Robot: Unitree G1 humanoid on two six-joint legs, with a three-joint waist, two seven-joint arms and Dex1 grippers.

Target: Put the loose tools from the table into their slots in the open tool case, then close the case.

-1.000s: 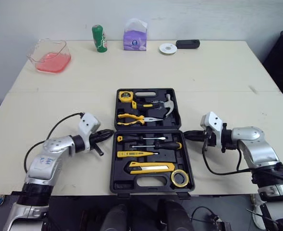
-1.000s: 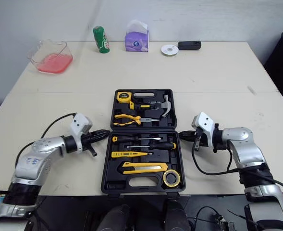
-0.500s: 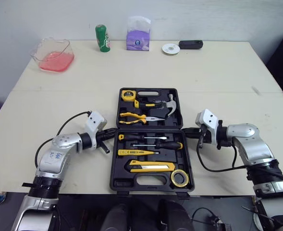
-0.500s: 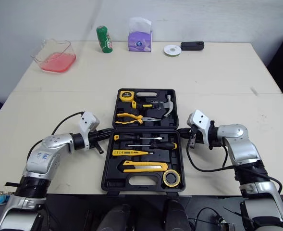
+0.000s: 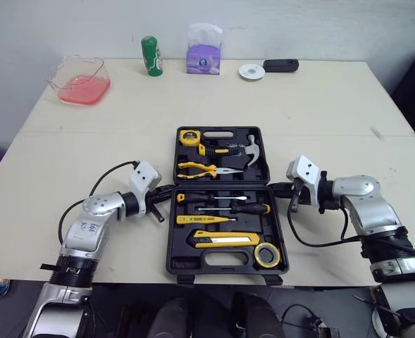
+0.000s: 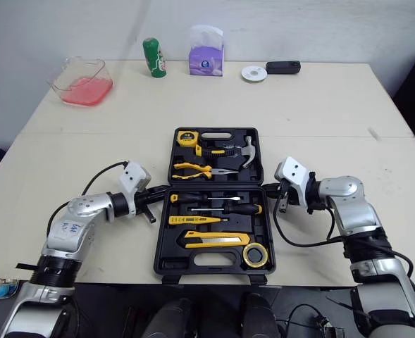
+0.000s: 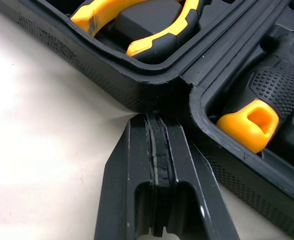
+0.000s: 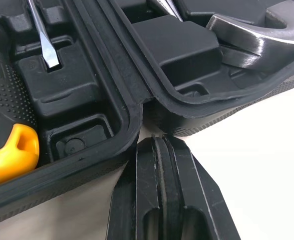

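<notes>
Black moulded-plastic tool case point(image 5: 228, 262) lay open and flat on the pale rectangular counter point(image 5: 320, 113), near the front edge and between the two arms. Its far half held a yellow tape measure point(image 5: 187, 137), a steel-headed claw hammer point(image 5: 248, 150) and yellow-handled pliers point(image 5: 200, 168). Its near half held two black-handled screwdrivers point(image 5: 225, 208), a slim yellow tester point(image 5: 203, 219), a yellow utility knife point(image 5: 225, 240) and a roll of yellow tape point(image 5: 266, 254).

The left hand point(image 5: 166, 191) sat low at the case's left side. Its two black fingers point(image 7: 129, 165) were pressed together, tips at the notch where the two halves hinge. The right hand point(image 5: 283, 189) mirrored it at the right-side hinge notch, its fingers point(image 8: 191, 200) likewise pressed together and gripping nothing.

Along the far edge of the counter stood a clear plastic tub with pink contents point(image 5: 80, 77), a green can point(image 5: 151, 55), a purple tissue box point(image 5: 203, 56), a white disc point(image 5: 249, 71) and a small black device point(image 5: 280, 65), all well apart from the case.
</notes>
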